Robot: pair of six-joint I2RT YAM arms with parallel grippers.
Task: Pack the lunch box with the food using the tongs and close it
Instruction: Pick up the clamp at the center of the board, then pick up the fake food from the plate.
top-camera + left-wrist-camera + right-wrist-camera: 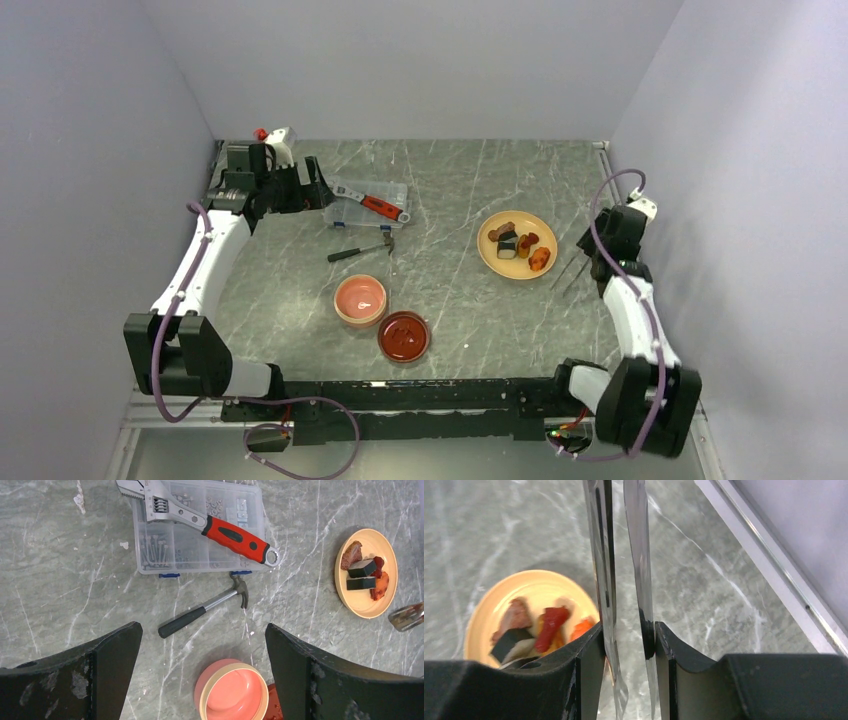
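Pale lilac walls (400,60) close in a grey-green marbled table (470,320) on three sides. On the right side of it, the right gripper (626,630) has its two black fingers pressed on the long thin grey metal tongs (601,555). One finger lies against each slim arm, and a narrow gap stays between the arms. The tongs point down toward the table, just beside the flat round yellow plate (484,240).

On this plate lies the food (520,245): a brown piece, black-and-white rolls and orange-red pieces, all close together.

Near the middle of the table stands the small round lunch box (360,300), salmon-pink inside, with nothing in it. Its dark red round lid (404,336) lies just beside it, on the nearer side.

At the far left, the left gripper (203,630) hangs above the table, wide open, with nothing between its fingers. Below it are a small black-handled hammer (200,612) and a clear rectangular plastic case (170,550), on which rests a red-handled adjustable wrench (235,537).
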